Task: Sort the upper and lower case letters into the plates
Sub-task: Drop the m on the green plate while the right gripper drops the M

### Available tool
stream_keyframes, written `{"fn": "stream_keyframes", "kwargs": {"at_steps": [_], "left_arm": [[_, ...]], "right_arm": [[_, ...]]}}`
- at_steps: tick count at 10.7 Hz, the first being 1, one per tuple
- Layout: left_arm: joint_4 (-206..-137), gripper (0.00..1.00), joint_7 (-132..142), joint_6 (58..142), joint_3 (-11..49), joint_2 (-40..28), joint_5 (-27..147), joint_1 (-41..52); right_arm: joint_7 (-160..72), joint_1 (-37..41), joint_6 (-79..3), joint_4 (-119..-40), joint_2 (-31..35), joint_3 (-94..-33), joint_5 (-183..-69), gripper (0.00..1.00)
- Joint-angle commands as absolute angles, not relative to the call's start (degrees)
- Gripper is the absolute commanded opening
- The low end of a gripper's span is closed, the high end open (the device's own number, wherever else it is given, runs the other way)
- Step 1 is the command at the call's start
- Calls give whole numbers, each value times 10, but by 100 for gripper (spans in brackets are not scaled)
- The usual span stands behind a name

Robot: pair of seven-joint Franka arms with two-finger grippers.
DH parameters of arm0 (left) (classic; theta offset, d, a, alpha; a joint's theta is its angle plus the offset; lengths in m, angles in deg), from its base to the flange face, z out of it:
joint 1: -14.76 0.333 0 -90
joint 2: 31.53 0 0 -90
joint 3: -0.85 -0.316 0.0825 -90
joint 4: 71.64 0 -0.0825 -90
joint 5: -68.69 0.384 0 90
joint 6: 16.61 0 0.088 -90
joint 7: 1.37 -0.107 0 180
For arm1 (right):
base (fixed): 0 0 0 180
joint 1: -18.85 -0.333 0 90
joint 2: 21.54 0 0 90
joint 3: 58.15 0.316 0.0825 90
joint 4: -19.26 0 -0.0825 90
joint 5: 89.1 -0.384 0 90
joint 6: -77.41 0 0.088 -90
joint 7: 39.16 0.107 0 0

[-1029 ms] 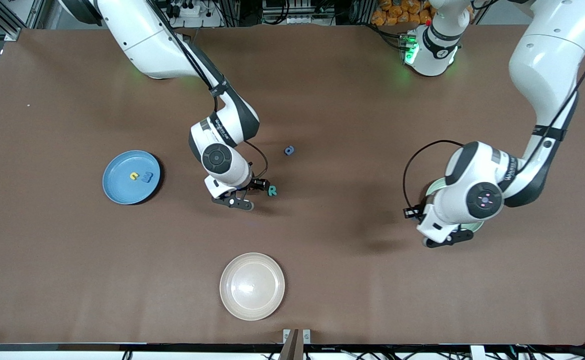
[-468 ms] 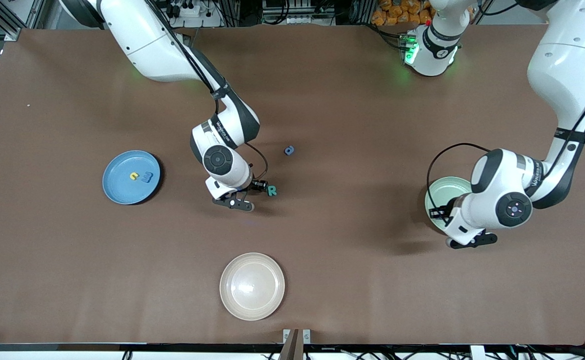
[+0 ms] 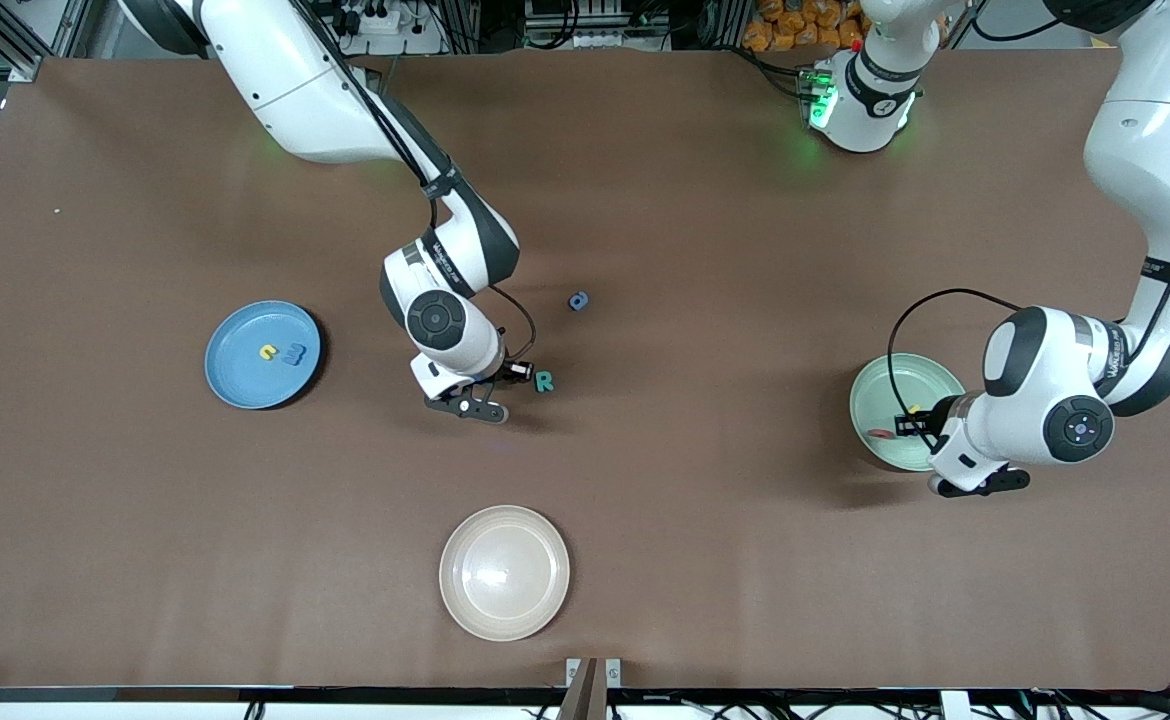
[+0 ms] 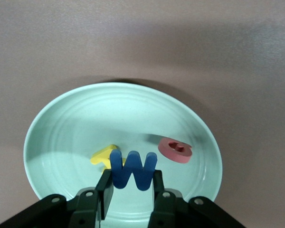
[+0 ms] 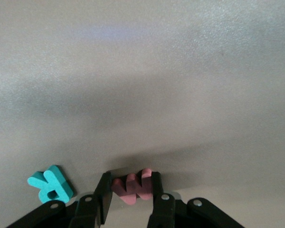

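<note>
brown matting is covering the whole table (image 3: 705, 560), and cables and frame rails are crowding the edge where my two bases are standing.

my right gripper (image 5: 129, 197) is sitting low at the table's middle, its fingers (image 5: 103, 192) pressing in on a red letter w (image 5: 131, 187) that is resting on the mat. in the front view my own wrist is hiding that letter completely. a teal capital r (image 3: 544, 381) is lying just beside the gripper, toward the left arm's end, not touching it. a small blue letter (image 3: 579, 300) is lying farther from the front camera than the r; i cannot make out which letter it is.

my left gripper (image 4: 130, 185) is hanging over the mint green plate (image 3: 875, 390), fingers (image 4: 104, 187) clamped on a blue letter w (image 4: 133, 168) held upright in the air. under it, in the plate, a red ring-shaped letter (image 4: 175, 149) and a yellow letter (image 4: 103, 155) are lying apart; the blue w is covering part of the yellow one, so i cannot read it. from the front, my forearm is cutting off part of this plate.

toward the right arm's end, the sky blue plate (image 3: 245, 375) is holding a yellow letter c (image 3: 267, 352) and a blue letter (image 3: 294, 353) just beside it, too small to name. a cream plate (image 3: 465, 610) is sitting nearest the front camera.
</note>
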State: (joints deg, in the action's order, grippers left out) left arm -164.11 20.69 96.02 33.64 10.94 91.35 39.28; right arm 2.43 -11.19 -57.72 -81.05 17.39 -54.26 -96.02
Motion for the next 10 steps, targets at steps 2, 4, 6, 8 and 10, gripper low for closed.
{"fn": "stream_keyframes", "kwargs": {"at_steps": [2, 4, 6, 8, 10], "left_arm": [[-1647, 100, 203, 958, 341, 98, 924, 389], [-1643, 100, 202, 958, 342, 93, 924, 391], [-1642, 100, 203, 957, 351, 81, 924, 382], [-1639, 100, 216, 955, 364, 74, 918, 374], [-1637, 100, 269, 948, 390, 72, 916, 363]], "right_arm": [[32, -106, -573, -809, 169, -545, -962, 14], [34, -63, -479, -762, 167, -542, -981, 11], [22, -24, -357, -705, 167, -543, -993, 11], [-66, 24, -277, -700, 156, -545, -989, 12], [-145, 78, -225, -708, 142, -546, -972, 12]]}}
